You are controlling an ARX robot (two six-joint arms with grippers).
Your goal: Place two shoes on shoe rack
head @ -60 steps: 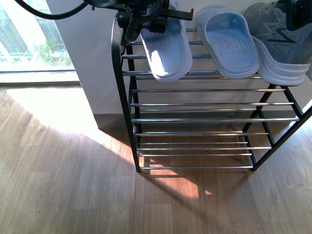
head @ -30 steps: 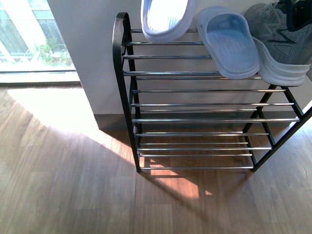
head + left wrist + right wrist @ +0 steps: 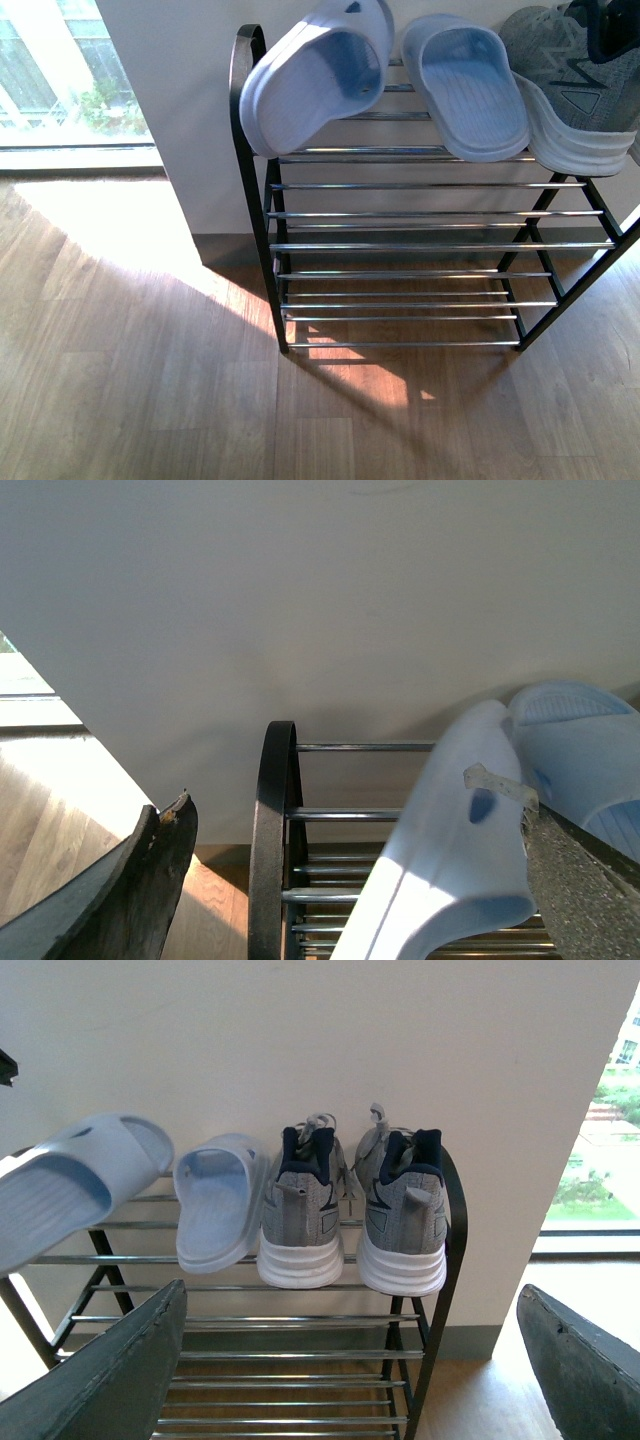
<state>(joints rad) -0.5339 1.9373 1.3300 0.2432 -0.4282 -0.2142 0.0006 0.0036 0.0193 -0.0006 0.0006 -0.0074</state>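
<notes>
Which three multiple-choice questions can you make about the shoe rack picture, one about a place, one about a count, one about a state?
1. Where do the grey sneakers stand?
A. on the rack's top tier
B. on the floor
C. on the lowest tier

2. How many pale blue slides are on the shoe rack?
A. one
B. two
C. four

3. How does the left slide lie?
A. flat and straight like its mate
B. turned askew, its end past the rack's side frame
C. upside down on the floor

Answers: 1 A, both sit beside the right slide on the top bars. 2 B, two show. 3 B, it overhangs the frame at an angle.
</notes>
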